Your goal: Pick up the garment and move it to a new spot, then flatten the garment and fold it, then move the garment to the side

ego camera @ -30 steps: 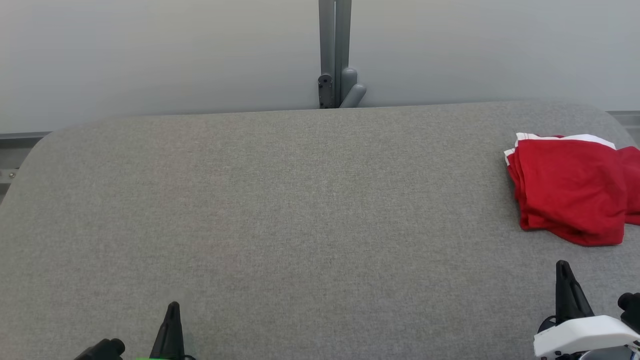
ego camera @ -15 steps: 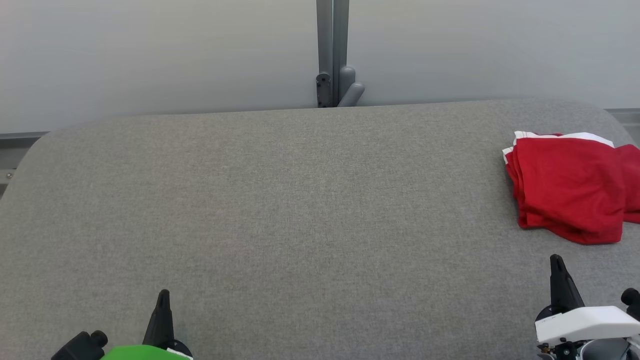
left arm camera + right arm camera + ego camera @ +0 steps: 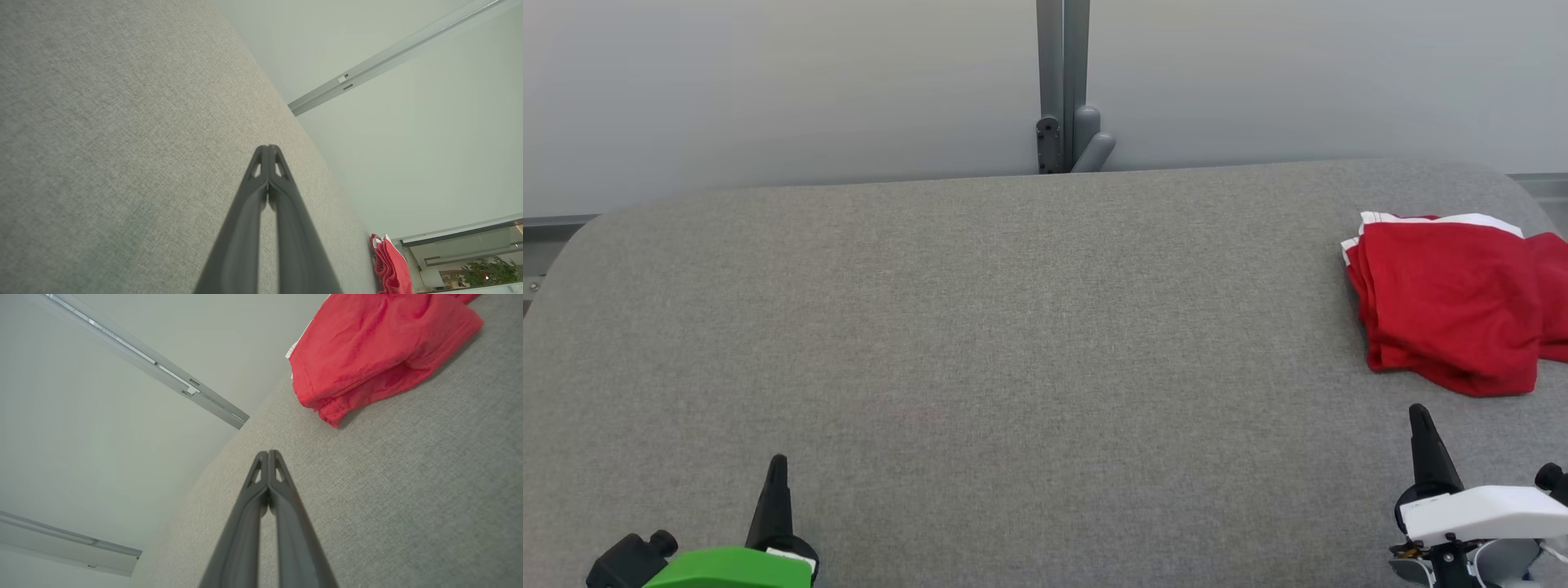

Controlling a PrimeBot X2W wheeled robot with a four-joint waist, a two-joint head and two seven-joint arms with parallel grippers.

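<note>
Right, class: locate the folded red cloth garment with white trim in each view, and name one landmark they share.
Head view: red cloth garment at the right edge, mid-height.
Left wrist view: garment small, at bottom right.
Right wrist view: garment large, at top right.
Shared landmark: the grey fabric tabletop it lies on.

Head view looks down over the table (image 3: 1013,327); both low wrist views share the garment (image 3: 1445,302).

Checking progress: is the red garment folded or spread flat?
Folded. The red garment lies as a compact bundle on the table, layered edges stacked along its left side.
</note>
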